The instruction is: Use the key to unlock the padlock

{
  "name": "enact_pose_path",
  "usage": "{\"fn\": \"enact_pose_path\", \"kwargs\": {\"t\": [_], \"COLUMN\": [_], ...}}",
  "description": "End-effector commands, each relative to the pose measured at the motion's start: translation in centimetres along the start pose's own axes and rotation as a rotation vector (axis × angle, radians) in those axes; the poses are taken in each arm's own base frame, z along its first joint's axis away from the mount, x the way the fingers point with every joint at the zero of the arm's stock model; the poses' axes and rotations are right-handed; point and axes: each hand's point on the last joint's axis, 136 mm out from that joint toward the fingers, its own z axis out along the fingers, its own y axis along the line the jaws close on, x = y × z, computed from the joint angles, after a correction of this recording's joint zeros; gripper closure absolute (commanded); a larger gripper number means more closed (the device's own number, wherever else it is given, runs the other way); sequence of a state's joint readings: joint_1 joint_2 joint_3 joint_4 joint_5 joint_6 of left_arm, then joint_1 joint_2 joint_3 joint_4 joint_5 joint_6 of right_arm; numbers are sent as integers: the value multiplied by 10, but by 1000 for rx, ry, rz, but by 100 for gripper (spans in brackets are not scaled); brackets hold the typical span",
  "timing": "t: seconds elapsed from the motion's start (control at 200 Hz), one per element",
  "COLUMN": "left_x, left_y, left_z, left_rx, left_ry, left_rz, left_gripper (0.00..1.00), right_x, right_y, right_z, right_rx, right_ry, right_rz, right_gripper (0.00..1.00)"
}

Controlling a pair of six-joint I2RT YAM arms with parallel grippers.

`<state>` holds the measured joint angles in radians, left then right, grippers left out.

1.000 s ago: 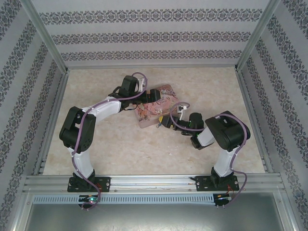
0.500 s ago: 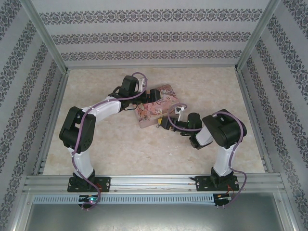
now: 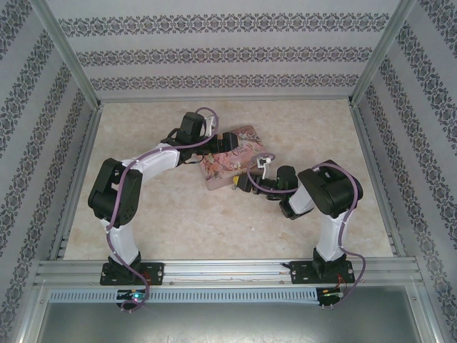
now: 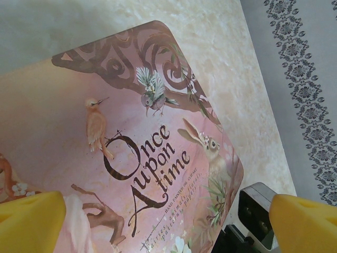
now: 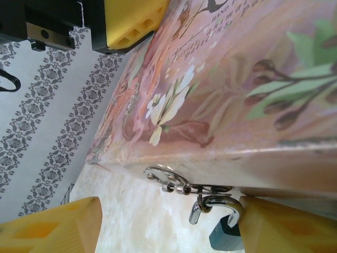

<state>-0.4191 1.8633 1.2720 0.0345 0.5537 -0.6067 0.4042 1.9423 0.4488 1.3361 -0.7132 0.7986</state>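
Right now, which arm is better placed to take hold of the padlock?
Right. The right tool stands open at the edge of the pink tin, the padlock between its jaws. The left tool straddles the tin's lid, away from the padlock.

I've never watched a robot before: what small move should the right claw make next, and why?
Probably slide the right gripper sideways to centre the padlock: it hangs from the hasp of the pink tin beside one of the gripper's fingers, jaws apart.
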Motion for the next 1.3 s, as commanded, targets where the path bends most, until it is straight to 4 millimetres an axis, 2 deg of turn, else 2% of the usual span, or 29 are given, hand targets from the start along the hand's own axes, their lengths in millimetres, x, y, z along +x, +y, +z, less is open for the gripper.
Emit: {"fn": "enact_pose_path", "kwargs": {"t": [0.0,0.355,0.729,1.299], "left_x": [54,53,53,56], "left_y": [25,25,25,26], "left_z": [3,3,3,2], "left_rx": [-83,-83,-84,-90], "left_ry": [180,179,179,184], "left_rz": [-128,-127,-127,-127], "left_gripper": [0,0,0,0], "right_x": [1,5,10,11], "right_y": [14,16,9,0], "right_z": [5,2,1,-2], "right_rx": [-65,-69,-45,-2], "right_ry": [15,25,27,8], "right_rz": [-62,-58,-39,-24], "right_gripper": [35,49,63,93]}}
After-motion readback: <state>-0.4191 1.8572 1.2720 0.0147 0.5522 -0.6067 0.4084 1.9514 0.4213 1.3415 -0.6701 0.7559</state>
